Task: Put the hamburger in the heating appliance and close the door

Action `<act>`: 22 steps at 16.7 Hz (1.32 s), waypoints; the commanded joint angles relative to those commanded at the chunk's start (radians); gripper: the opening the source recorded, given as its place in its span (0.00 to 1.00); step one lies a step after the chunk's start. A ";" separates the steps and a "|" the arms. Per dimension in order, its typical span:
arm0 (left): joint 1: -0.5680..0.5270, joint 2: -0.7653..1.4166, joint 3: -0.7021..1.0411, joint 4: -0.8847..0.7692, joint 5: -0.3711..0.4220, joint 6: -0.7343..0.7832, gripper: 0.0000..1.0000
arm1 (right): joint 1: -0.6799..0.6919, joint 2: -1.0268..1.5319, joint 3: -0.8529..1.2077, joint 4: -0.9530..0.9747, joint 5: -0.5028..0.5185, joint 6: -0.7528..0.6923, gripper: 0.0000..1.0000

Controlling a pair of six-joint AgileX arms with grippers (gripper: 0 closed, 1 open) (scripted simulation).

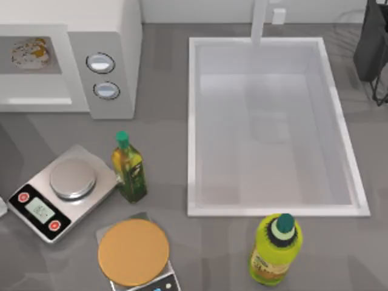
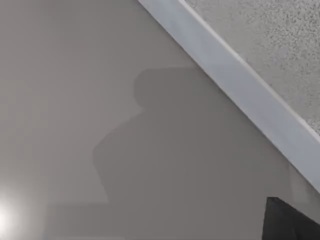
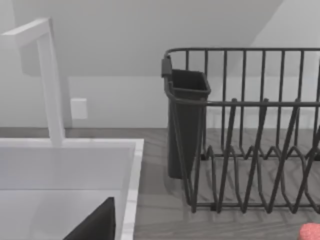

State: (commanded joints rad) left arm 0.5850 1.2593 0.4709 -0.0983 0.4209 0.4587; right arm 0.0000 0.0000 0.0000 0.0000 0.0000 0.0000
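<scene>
Neither gripper's jaws can be judged here, so whether they are open or holding anything I cannot tell; a dark angular edge sits at the corner of each wrist view, too partial to read. The hamburger [image 1: 30,53], a small rounded pale lump mottled with yellow-orange, lies inside the microwave [image 1: 115,36] at the far left of the table, seen through the open front of the white boxy body, the door standing swung open to the left. Right of the opening the grey control panel carries two round silver knobs [image 1: 100,62]. Near the microwave stands a silver kitchen scale [image 1: 60,191] with a round metal platter and two red buttons, and just beside it to the right a green-capped olive oil bottle [image 1: 128,168]. Nearer still, a flat tan-orange disc [image 1: 133,252] rests on a second scale. A white rectangular sink [image 1: 273,121] fills the right half, with a yellow-green bottle [image 1: 276,250] near its front rim. The right wrist view shows a white faucet [image 3: 47,80] and a dark wire dish rack [image 3: 250,130] with a cutlery cup.
</scene>
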 joint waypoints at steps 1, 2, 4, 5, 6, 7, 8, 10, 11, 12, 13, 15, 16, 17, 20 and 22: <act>-0.002 -0.003 -0.004 0.001 -0.004 -0.004 0.00 | 0.000 0.000 0.000 0.000 0.000 0.000 1.00; -0.002 -0.003 -0.004 0.001 -0.004 -0.004 0.00 | 0.000 0.000 0.000 0.000 0.000 0.000 1.00; 0.002 0.001 -0.001 -0.001 0.000 -0.003 0.00 | 0.000 0.000 0.000 0.000 0.000 0.000 1.00; -0.001 -0.001 -0.003 -0.001 -0.002 -0.006 0.00 | 0.000 0.000 0.000 0.000 0.000 0.000 1.00; -0.013 -0.011 -0.008 0.001 -0.015 -0.019 0.00 | 0.000 0.000 0.000 0.000 0.000 0.000 1.00; -0.034 -0.024 -0.018 0.002 -0.038 -0.042 0.00 | 0.000 0.000 0.000 0.000 0.000 0.000 1.00; -0.066 -0.041 -0.029 0.003 -0.065 -0.072 0.00 | 0.000 0.000 0.000 0.000 0.000 0.000 1.00; -0.161 -0.073 -0.052 0.004 -0.123 -0.138 0.00 | 0.000 0.000 0.000 0.000 0.000 0.000 1.00; -0.222 -0.089 -0.060 0.007 -0.154 -0.175 0.00 | 0.000 0.000 0.000 0.000 0.000 0.000 1.00; -0.287 -0.106 -0.068 0.010 -0.186 -0.215 0.00 | 0.000 0.000 0.000 0.000 0.000 0.000 1.00; -0.349 -0.123 -0.076 0.013 -0.220 -0.255 0.00 | 0.000 0.000 0.000 0.000 0.000 0.000 1.00; -0.444 -0.162 -0.099 0.015 -0.290 -0.333 0.00 | 0.000 0.000 0.000 0.000 0.000 0.000 1.00; -0.476 -0.181 -0.111 0.016 -0.317 -0.364 0.00 | 0.000 0.000 0.000 0.000 0.000 0.000 1.00; -0.497 -0.197 -0.122 0.018 -0.336 -0.384 0.00 | 0.000 0.000 0.000 0.000 0.000 0.000 1.00; -0.509 -0.207 -0.130 0.019 -0.347 -0.396 0.00 | 0.000 0.000 0.000 0.000 0.000 0.000 1.00; -0.506 -0.203 -0.126 0.019 -0.343 -0.395 0.00 | 0.000 0.000 0.000 0.000 0.000 0.000 1.00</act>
State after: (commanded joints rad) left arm 0.0792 1.0568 0.3445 -0.0793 0.0783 0.0634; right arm 0.0000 0.0000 0.0000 0.0000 0.0000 0.0000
